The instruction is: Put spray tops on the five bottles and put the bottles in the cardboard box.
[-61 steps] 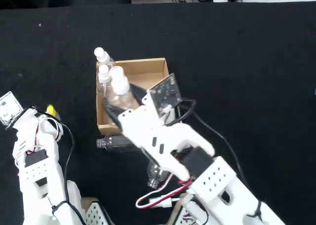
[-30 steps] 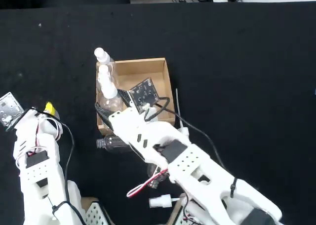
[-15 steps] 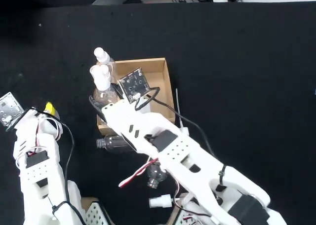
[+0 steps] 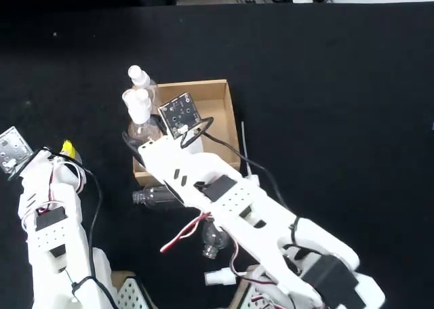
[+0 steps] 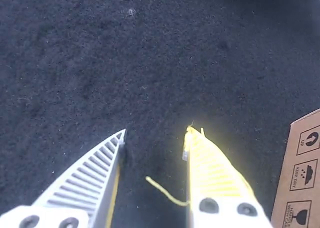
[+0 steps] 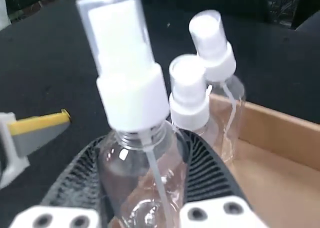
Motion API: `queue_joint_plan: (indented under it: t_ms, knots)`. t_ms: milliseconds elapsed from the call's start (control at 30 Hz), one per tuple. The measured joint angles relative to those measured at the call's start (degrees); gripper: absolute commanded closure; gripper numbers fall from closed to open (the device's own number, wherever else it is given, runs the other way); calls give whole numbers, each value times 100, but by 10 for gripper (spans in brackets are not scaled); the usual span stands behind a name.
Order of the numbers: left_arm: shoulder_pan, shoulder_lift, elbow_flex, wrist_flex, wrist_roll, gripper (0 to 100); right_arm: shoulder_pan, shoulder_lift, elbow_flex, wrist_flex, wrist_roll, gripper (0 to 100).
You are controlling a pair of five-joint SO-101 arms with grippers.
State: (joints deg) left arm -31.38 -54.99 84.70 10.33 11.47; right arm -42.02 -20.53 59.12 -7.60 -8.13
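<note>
**High view:** right gripper (image 4: 140,134) clamped around a capped spray bottle (image 4: 137,109) at the 9 o'clock wall of the cardboard box (image 4: 227,112). Whether its base sits inside that wall is unclear. An uncapped bottle (image 4: 154,197) lies at the box's 6 o'clock.

**Left wrist view:** left gripper (image 5: 155,133) spread, empty, over black cloth (image 5: 150,48).

**Right wrist view:** the spray bottle stands just beside two boxed bottles (image 6: 190,98). Risk: released here, it may catch the wall or topple its neighbours.

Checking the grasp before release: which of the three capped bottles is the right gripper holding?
The nearest one in the right wrist view, the bottle clamped between the right gripper's black fingers; the other two capped bottles stand ungripped behind it.
</note>
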Motion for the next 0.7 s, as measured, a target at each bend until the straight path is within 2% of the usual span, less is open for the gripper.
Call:
queue_joint_plan:
  t_ms: [367,533,700]
  knots:
    - [0,0,0,0,0,838,0,273,-9,-97,9,987]
    - [0,0,0,0,0,838,0,273,185,-659,35,987]
    - [0,0,0,0,0,838,0,273,281,-782,264,987]
